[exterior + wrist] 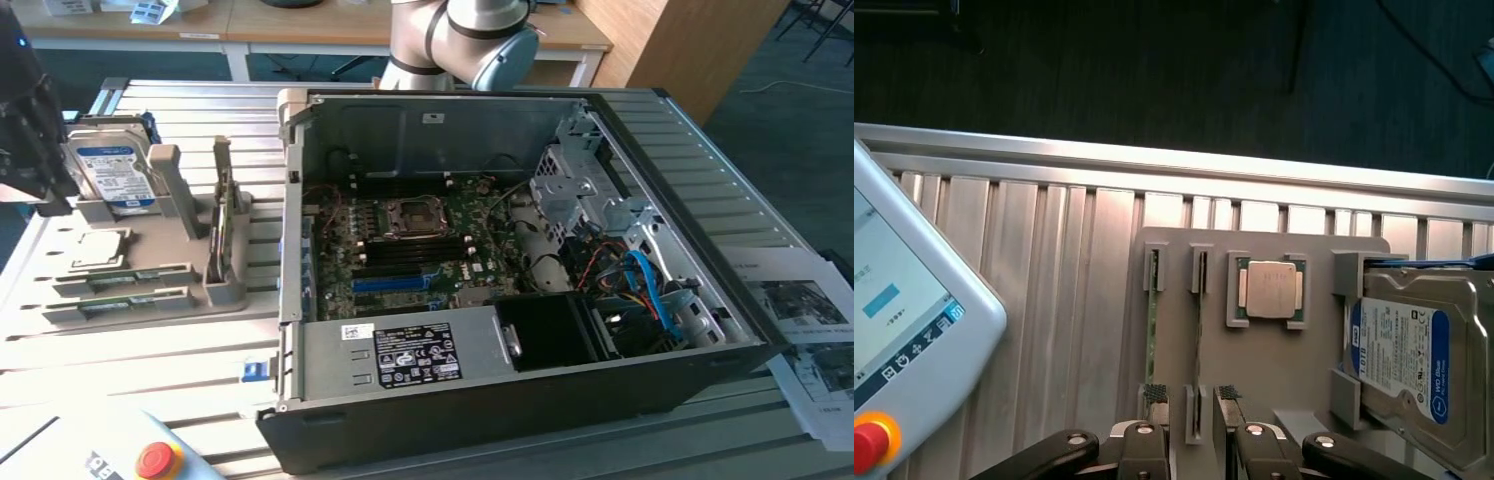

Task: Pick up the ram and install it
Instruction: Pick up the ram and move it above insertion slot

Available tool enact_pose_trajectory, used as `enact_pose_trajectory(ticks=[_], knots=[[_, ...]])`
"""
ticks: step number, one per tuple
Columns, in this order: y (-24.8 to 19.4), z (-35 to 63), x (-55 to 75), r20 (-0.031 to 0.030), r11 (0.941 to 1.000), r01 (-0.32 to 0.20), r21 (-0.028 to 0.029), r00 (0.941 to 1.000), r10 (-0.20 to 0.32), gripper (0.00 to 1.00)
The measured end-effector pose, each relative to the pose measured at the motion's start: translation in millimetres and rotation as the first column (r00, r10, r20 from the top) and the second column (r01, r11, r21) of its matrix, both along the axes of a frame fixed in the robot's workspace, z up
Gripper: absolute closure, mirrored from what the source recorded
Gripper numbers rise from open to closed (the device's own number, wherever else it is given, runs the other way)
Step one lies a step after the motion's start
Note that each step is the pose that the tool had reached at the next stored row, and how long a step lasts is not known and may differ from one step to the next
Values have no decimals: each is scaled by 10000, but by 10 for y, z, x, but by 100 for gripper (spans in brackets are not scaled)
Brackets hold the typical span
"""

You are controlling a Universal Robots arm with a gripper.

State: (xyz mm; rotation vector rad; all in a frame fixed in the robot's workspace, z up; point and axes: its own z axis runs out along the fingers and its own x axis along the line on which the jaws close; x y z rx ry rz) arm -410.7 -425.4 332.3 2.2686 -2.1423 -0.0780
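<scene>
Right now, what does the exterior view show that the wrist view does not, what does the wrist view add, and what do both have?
The exterior view adds the open computer case with its motherboard and blue slot, the arm behind it, and papers at the exterior view's right. The wrist view adds a close look at the gripper, open, with one ram stick seen between its fingers. Both share the grey holder with its ram sticks, the hard drive, the processor chip and the pendant's red button.
</scene>
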Motion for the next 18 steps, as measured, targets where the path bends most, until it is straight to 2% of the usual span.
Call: enact_pose_trajectory(ticks=[18], knots=[[-55, -328, -14, 0, 10000, 0, 0, 10000, 0, 69]])
